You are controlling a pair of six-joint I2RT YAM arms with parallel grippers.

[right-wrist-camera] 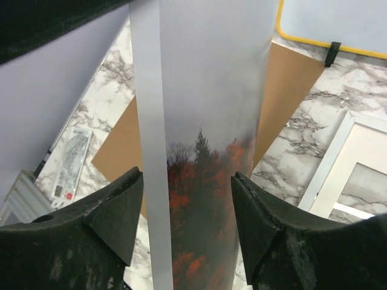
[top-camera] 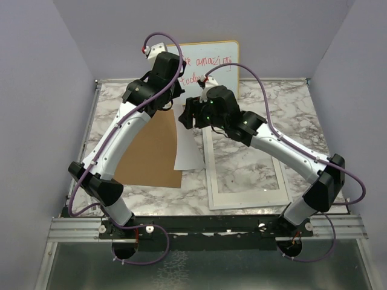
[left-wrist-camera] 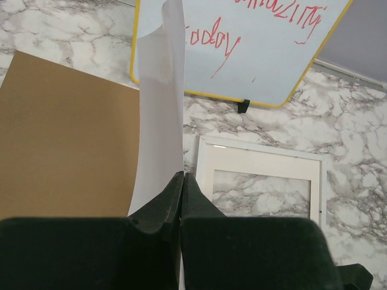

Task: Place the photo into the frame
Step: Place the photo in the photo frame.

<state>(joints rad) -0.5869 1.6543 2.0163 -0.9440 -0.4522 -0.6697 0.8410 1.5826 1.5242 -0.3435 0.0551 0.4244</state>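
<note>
Above the middle of the marble-patterned table [top-camera: 302, 115], the photo [top-camera: 190, 151] is held up on edge and curled. One end is pinched by the left gripper [left-wrist-camera: 182, 176], whose jaws are closed tight on the sheet. The right gripper [right-wrist-camera: 187, 181] straddles the print with its jaws spread wide, a finger on each side, not clamping it. A brown board [top-camera: 151, 154] lies flat just left of the photo. The frame [top-camera: 248, 198] lies flat just right of it, marble showing through its pane. A whiteboard [top-camera: 217, 51] with red handwriting leans at the back, and plain lilac walls [top-camera: 36, 90] enclose the table.
</note>
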